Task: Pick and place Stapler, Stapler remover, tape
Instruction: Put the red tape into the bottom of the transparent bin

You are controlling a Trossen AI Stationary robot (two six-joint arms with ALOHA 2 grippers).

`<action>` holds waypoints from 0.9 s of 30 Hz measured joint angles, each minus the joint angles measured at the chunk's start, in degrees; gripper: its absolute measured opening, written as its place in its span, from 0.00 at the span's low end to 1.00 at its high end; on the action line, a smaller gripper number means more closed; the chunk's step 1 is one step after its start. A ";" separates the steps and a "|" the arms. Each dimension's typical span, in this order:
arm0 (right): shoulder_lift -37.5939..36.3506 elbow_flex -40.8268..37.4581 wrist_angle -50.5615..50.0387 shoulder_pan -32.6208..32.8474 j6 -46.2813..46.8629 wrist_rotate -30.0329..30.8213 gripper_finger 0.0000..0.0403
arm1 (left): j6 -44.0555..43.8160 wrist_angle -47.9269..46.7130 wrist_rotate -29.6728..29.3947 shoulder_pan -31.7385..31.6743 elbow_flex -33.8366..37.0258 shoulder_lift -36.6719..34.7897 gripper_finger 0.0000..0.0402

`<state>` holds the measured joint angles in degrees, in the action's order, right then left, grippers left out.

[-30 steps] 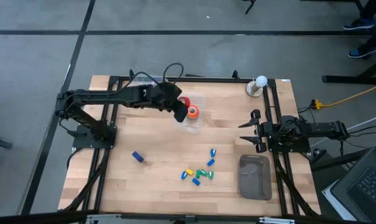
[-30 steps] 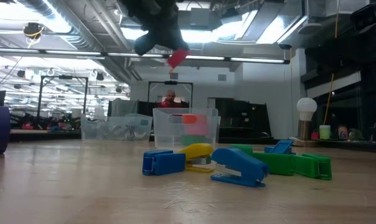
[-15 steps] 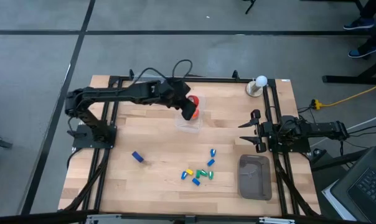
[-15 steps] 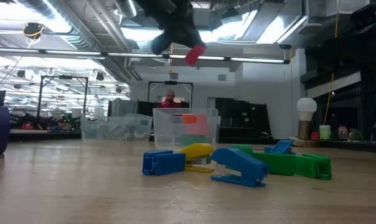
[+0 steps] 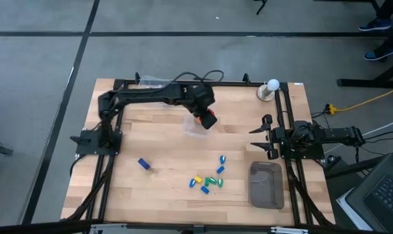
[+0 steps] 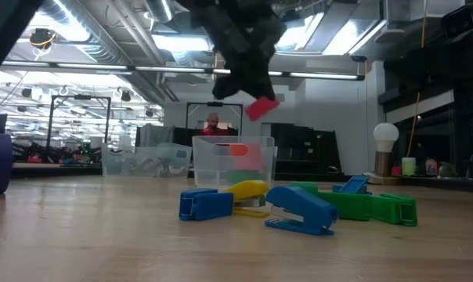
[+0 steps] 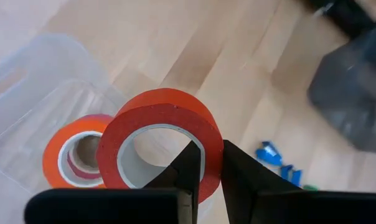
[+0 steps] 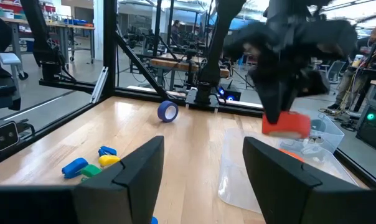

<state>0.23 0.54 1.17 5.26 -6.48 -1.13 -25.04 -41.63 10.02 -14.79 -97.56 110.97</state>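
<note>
Fingers (image 7: 194, 163) of left gripper (image 5: 208, 119) pinch red tape (image 7: 160, 142) wall, roll raised; clear bin (image 5: 198, 126) with orange tape (image 7: 73, 151) just below. We judge placing step; next, carry on to drop spot, release. Right gripper (image 5: 260, 138) idle, fingers spread.

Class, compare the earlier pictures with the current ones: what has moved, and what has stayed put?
The left gripper, still shut on the red tape roll, has carried it rightward above the clear container. The right gripper, staplers and grey tray have not moved.
</note>
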 joint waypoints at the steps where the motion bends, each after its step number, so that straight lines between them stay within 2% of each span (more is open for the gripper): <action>1: 0.00 0.00 0.02 0.00 0.00 0.00 0.56 | 0.61 -1.76 -0.01 -0.01 -1.11 1.08 0.10; 6: 0.01 0.00 0.01 0.01 0.00 0.01 0.56 | 4.29 -9.65 -1.53 -0.22 -5.40 4.27 0.10; 13: 0.00 0.00 0.00 0.00 0.00 0.00 0.56 | 8.24 -9.54 -6.10 -1.33 -5.46 4.38 0.11; 27: 0.00 0.00 0.00 0.00 0.00 0.01 0.56 | 8.44 -9.40 -6.10 -2.05 -5.04 4.42 0.12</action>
<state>0.24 0.54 1.17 5.26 -6.48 -1.12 -16.60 -51.03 3.91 -16.84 -102.61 115.40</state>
